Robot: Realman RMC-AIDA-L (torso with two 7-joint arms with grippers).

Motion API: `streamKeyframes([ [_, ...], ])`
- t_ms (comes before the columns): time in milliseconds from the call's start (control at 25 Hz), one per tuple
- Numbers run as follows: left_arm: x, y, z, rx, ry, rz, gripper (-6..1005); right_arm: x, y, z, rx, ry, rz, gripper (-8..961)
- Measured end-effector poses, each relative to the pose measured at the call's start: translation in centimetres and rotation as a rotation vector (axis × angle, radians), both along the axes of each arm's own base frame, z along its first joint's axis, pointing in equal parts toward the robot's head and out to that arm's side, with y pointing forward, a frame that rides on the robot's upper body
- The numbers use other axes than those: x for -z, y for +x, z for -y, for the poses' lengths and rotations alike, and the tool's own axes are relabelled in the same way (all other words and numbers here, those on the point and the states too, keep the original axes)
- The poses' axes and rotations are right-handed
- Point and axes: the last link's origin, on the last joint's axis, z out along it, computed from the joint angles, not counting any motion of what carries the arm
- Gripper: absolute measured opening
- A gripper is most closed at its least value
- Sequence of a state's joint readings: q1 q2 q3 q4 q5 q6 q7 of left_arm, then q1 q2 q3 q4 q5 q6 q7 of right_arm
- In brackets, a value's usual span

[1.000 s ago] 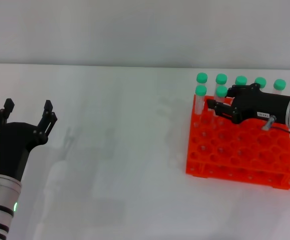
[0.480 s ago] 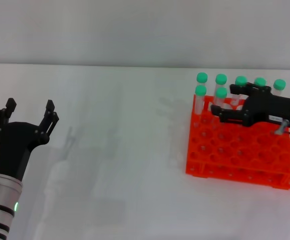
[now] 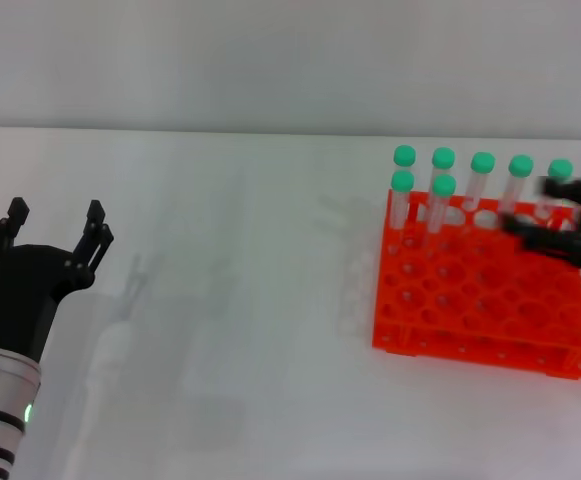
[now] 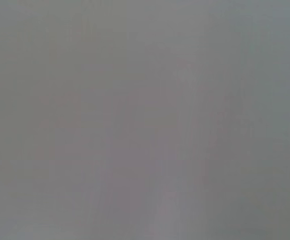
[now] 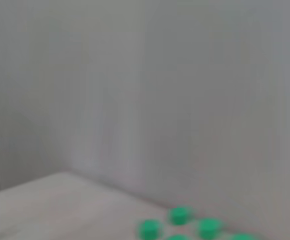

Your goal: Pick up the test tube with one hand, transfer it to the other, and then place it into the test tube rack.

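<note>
The orange test tube rack (image 3: pixel 470 300) stands at the right of the table. Several green-capped test tubes (image 3: pixel 443 186) stand upright in its far rows; I cannot tell which one is the task's tube. Their green caps (image 5: pixel 179 215) also show low in the right wrist view. My right gripper (image 3: pixel 536 208) hovers over the rack's far right part, blurred, its fingers apart and holding nothing. My left gripper (image 3: pixel 50 225) is at the far left above the table, open and empty. The left wrist view shows only a plain grey surface.
The white table (image 3: pixel 230 300) stretches between the left gripper and the rack. A pale wall runs along the table's far edge.
My right gripper has drawn back to the right, away from the two front tubes at the rack's left end, with nothing in it. The left arm has stayed almost still.
</note>
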State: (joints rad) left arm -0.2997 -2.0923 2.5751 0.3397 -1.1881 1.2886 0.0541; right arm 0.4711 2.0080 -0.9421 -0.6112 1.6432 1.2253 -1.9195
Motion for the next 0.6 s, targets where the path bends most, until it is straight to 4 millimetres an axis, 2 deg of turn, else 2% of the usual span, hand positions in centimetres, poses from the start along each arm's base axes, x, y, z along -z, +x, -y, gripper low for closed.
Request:
streamKeyframes([
  [160, -0.1, -0.1, 0.0, 0.0, -0.007, 0.043, 875, -2.7, 4.0, 2.2, 0.083, 0.211, -0.076, 872],
  [360, -0.4, -0.2, 0.1, 0.007, 0.004, 0.049, 875, -4.6, 9.5, 6.3, 0.232, 0.663, -0.115, 872],
  [480, -0.4, -0.2, 0.1, 0.014, 0.009, 0.047, 875, -4.7, 11.1, 8.3, 0.319, 0.855, -0.087, 872],
  [600, -0.3, 0.0, 0.0, 0.024, 0.003, 0.044, 875, -4.7, 12.1, 9.3, 0.406, 0.944, -0.105, 872],
])
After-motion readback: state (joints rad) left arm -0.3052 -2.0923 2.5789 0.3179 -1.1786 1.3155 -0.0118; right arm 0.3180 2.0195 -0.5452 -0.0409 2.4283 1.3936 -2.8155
